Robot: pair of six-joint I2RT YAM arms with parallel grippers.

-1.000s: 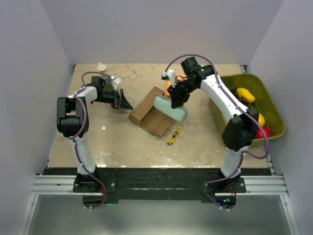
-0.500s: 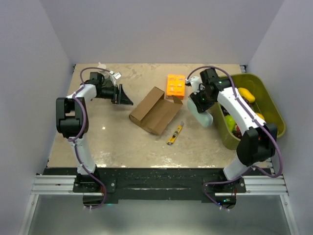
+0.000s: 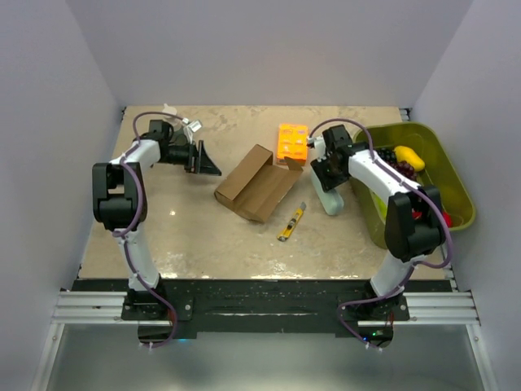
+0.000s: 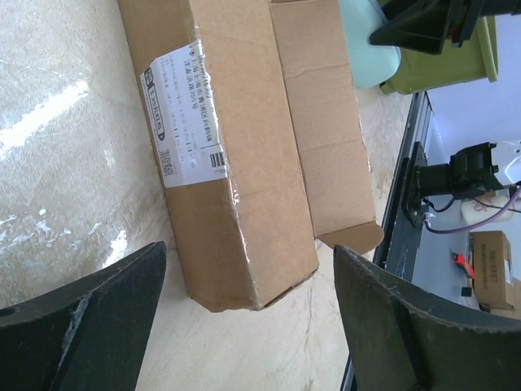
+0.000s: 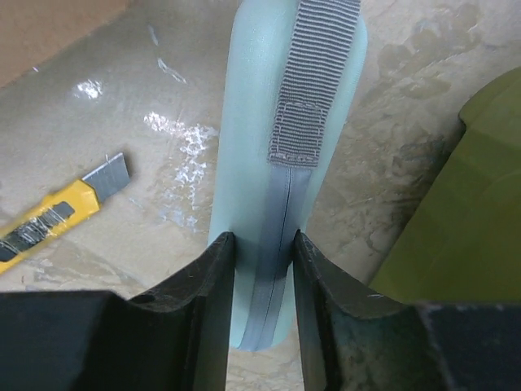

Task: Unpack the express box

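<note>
The express box [image 3: 255, 185], a brown carton with a white label [image 4: 186, 114], lies mid-table with its flaps open. My left gripper [image 3: 208, 164] stands open just left of it, its dark fingers [image 4: 98, 322] either side of the box's near end without touching. A pale mint pouch [image 3: 331, 198] with a grey strap [image 5: 313, 81] hangs between the box and the bin, its lower end at the table. My right gripper [image 5: 264, 242] is opening to let go of this pouch; from above, the right gripper [image 3: 326, 173] is at the pouch's top end.
A bright orange flat box [image 3: 293, 142] lies behind the carton. A yellow utility knife [image 3: 291, 222] lies in front of it, blade out [image 5: 57, 216]. A green bin [image 3: 449, 175] holding fruit stands at the right. Small white bits [image 3: 168, 110] lie at the back left.
My right arm has carried the mint pouch from over the carton to the right and down beside the bin. The left gripper backed off slightly and opened a little wider.
</note>
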